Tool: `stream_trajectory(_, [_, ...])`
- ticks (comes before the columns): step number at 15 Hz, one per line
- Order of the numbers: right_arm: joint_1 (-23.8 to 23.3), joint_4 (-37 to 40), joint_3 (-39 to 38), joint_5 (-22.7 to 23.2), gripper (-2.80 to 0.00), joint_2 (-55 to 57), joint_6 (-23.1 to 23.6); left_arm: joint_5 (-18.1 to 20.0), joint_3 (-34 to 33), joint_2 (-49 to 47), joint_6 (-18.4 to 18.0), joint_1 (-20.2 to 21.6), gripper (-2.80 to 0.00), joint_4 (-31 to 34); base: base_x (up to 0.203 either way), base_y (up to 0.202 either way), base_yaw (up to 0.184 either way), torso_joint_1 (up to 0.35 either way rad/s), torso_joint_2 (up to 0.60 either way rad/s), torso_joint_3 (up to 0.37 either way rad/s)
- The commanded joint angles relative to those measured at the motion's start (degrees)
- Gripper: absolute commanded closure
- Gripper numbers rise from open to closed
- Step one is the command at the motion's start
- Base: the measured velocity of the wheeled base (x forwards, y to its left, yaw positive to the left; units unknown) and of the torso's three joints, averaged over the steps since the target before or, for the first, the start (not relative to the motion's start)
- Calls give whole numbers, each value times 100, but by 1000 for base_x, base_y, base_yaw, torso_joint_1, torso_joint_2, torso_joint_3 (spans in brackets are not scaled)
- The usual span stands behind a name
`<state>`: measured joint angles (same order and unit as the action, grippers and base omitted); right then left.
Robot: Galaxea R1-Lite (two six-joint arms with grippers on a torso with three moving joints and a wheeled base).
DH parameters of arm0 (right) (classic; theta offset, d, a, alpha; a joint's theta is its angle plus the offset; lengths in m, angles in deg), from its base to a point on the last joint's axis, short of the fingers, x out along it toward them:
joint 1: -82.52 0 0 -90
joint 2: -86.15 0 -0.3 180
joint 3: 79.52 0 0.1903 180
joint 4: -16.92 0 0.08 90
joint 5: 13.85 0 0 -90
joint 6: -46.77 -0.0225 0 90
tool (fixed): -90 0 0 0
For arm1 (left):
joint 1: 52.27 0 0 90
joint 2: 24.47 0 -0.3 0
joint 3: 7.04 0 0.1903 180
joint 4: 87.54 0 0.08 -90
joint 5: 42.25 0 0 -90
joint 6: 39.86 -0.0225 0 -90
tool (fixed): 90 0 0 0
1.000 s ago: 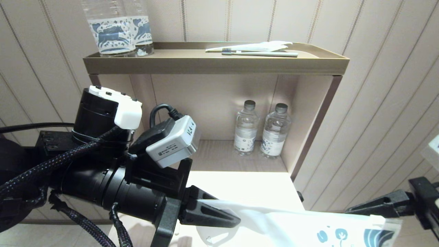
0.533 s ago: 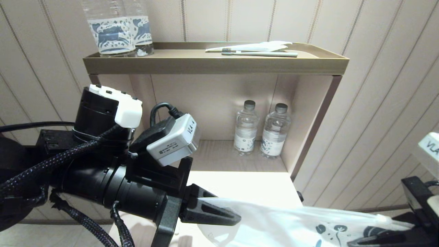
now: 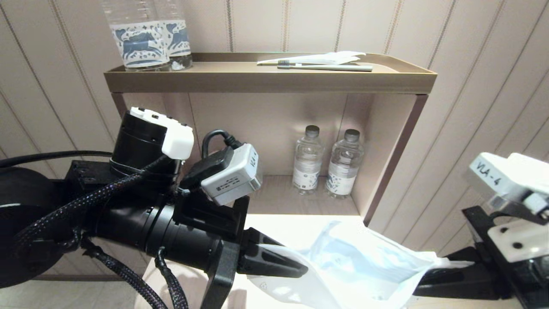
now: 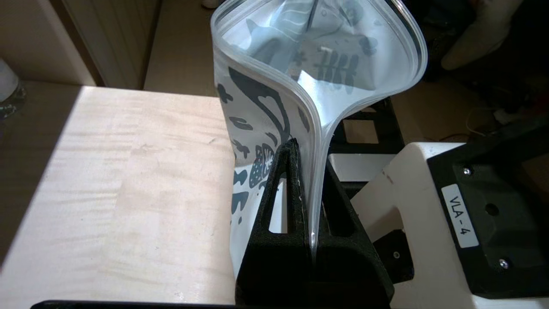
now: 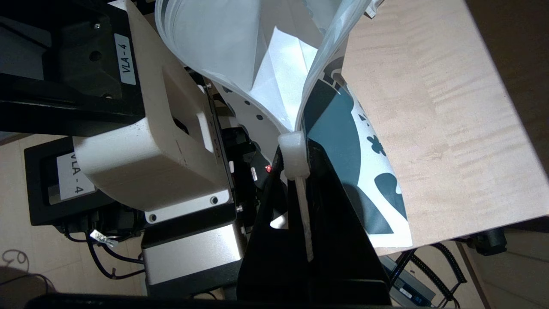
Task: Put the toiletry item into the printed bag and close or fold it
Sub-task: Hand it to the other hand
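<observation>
Both grippers are clamped on the printed bag (image 3: pixel 356 266), one at each end. The left gripper (image 3: pixel 274 261) has its fingers pressed together on one corner of the zip edge, and the right gripper (image 3: pixel 441 281), which stood spread a second ago, has now pinched the far end by the white slider (image 5: pixel 294 155). Since then the two ends have been pushed toward each other, so the pouch that was stretched nearly flat now bulges upward and its mouth gapes wide above the near edge of the pale wooden worktop (image 4: pixel 128 180). I reckon that makes the bag ready to receive something, though I cannot tell whether the white toothbrush is inside; only a folded white sheet shows through the mouth. Up on the brown shelf tray (image 3: pixel 266 79), toward its right end, a toothbrush (image 3: pixel 326 66) lies beside a plain white wrapper (image 3: pixel 326 57), with two water bottles (image 3: pixel 148 36) at its left corner. Two smaller bottles (image 3: pixel 328 161) stand in the recess below, against striped wall panelling.
</observation>
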<state>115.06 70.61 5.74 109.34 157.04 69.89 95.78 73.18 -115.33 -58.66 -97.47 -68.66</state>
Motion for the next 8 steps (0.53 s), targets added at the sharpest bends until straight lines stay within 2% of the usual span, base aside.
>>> stream_trajectory(1, [42, 9, 68, 21, 0, 298, 16, -7, 33, -130, -10, -15, 0, -8, 0, 0, 0, 0, 0, 0])
stream_trajectory(8, [138, -141, 113, 4, 0, 422, 8, -110, 265, -291, -1, -66, 0, 26, 0, 0, 0, 0, 0, 0])
